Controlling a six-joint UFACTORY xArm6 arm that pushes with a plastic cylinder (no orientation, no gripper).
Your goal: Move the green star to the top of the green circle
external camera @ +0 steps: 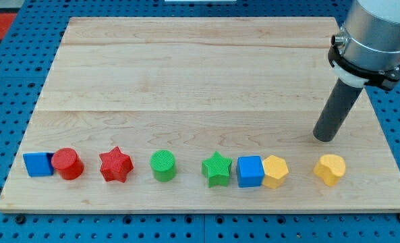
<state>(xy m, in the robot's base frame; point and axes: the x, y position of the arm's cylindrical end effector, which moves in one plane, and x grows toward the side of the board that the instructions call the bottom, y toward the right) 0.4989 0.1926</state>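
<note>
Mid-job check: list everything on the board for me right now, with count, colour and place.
blue block: 1, blue, squarish, far left of the row at the view's bottom, touching the red cylinder
red cylinder: 1, red, just right of it
red star: 1, red, further right
green circle: 1, green, middle of the row
green star: 1, green, right of the circle
blue cube: 1, blue, beside the star
yellow hexagon: 1, yellow, against the cube
yellow heart: 1, yellow, row's right end
wooden board: 1, light wood
my tip: 1, dark, above the heart, touching nothing
</note>
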